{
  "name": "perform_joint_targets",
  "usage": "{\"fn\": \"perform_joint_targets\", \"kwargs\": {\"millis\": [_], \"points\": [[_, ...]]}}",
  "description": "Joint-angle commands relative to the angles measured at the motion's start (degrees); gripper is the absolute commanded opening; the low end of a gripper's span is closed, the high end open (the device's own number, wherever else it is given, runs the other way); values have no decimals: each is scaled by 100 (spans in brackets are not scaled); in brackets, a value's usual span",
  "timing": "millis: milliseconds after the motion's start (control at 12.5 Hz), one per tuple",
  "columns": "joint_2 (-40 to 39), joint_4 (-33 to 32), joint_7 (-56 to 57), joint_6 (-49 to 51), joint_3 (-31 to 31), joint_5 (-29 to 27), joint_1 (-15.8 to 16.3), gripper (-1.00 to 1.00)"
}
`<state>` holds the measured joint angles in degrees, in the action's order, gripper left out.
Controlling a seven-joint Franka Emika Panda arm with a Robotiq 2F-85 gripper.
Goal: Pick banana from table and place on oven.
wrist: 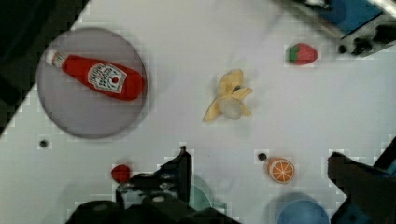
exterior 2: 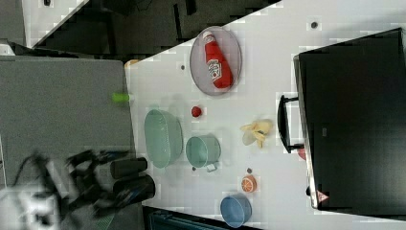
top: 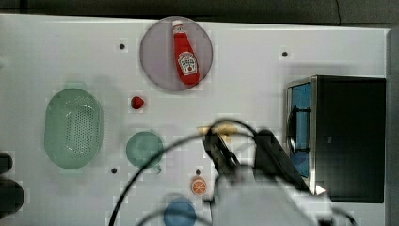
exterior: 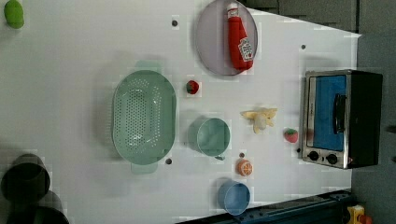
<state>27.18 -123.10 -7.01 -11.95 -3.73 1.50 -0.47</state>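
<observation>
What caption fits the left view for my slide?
Banana lies on the white table, between the green cup and the oven.

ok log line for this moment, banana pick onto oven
phase: approach | gripper: open, empty, above table | banana: on table, ungrasped, beside oven door | oven top: bare

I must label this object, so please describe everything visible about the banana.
The banana is a small, pale yellow toy, part peeled, with peel strips spread around a paler core. It looks like soft plastic. It lies flat on the white table, between the green cup and the oven, touching neither. Nothing holds it.
</observation>
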Motion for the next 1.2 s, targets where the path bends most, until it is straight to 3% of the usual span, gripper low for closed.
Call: {"fn": "perform_joint_targets", "kwargs": {"millis": [80,560,1200], "points": [[-805,-789,-207,-915,109,18,-21,100],[-2301,-1522,-197,-3116,46,18,-34,100],[-4174,-1695,-191,-5087,-66,18,-45,100]]}}
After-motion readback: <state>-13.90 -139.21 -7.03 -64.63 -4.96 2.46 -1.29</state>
